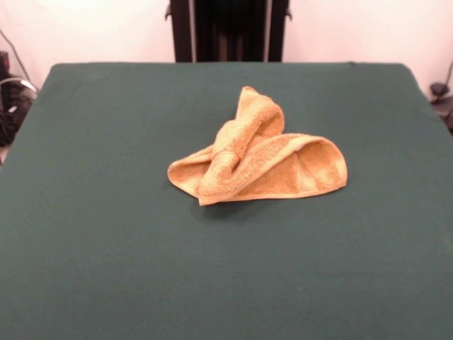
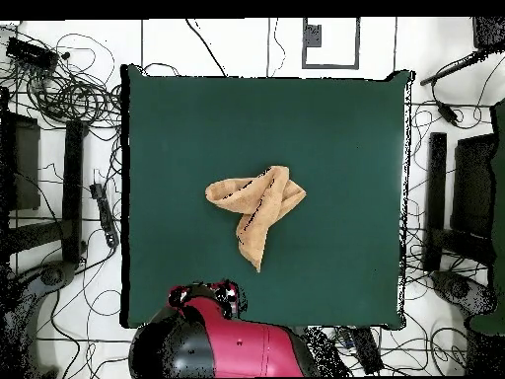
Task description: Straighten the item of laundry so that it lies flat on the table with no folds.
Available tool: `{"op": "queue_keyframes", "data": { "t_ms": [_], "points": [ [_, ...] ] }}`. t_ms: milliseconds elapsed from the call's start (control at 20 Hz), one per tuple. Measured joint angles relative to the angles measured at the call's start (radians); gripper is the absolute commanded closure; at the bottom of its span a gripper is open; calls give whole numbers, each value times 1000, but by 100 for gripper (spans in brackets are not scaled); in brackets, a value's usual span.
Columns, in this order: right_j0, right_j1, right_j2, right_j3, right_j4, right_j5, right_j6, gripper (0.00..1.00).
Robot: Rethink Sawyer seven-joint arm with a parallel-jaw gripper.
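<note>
The golden-orange towel (image 1: 258,159) lies crumpled near the middle of the dark green table (image 1: 106,269). It is folded over itself, with a twisted band raised across it toward the far side and a rounded fold at the right. In the overhead view the towel (image 2: 258,209) makes a bent shape with one tail pointing toward the robot's side of the table (image 2: 335,128). No label shows. The red and black arm (image 2: 222,341) is drawn back at the table's bottom edge in the overhead view, well apart from the towel. I cannot make out the gripper in either view.
The robot's black pedestal (image 1: 228,30) stands behind the far edge of the table. Cables and dark equipment (image 2: 69,99) lie on the floor round the table on both sides.
</note>
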Motion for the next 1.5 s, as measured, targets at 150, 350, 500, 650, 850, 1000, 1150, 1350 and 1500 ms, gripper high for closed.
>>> {"op": "queue_keyframes", "data": {
  "t_ms": [150,350,500,650,850,1000,1150,1350,1500],
  "points": [
    [0,3,0,-5,0,0,0,0],
    [-2,32,0,-50,-1,6,0,0],
    [-7,85,0,-119,-2,8,0,0],
    [-14,157,0,-202,-2,8,0,0],
    [-21,258,0,-316,-2,8,0,0],
    [-26,328,0,-395,-2,9,0,0],
    [-32,391,1,-470,-2,16,0,0],
    [-37,463,1,-570,-1,54,0,0],
    [-37,513,1,-650,-1,99,0,0]
  ]
}}
